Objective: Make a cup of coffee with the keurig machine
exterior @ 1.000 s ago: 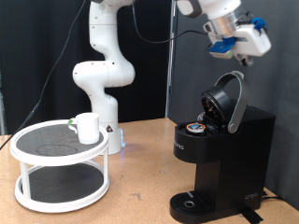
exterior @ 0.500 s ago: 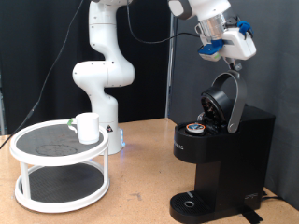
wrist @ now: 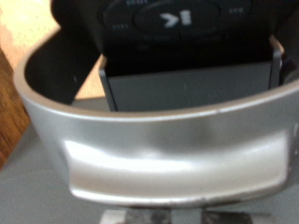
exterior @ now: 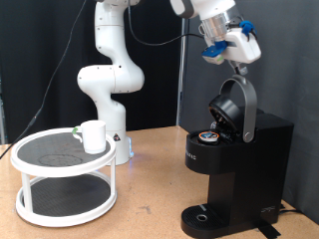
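From the exterior view, the gripper (exterior: 237, 62) is hanging at the top edge of the raised lid (exterior: 236, 108) of the keurig (exterior: 239, 169), which is standing on the desk (exterior: 150, 204) at the view's right; I cannot tell from here whether the jaws are wide or narrow, or whether they are actually touching the handle. A pod (exterior: 208, 137) is sitting in the open chamber, so the step in hand looks to be closing the lid. The cup (exterior: 93, 135) is well apart, resting on the upper shelf of the white rack (exterior: 62, 167) at the view's left, not yet under the spout; the drip tray (exterior: 204, 215) is bare. To do this well, I would judge the push should be following the hinge's arc down and forward rather than pressing straight down, so the machine is not sliding or tipping. In the wrist view, the silver handle (wrist: 177, 154) is filling the frame, very close and blurred, with the dark button panel (wrist: 173, 21) beyond it; the jaws' tips are just showing at the bottom edge there.
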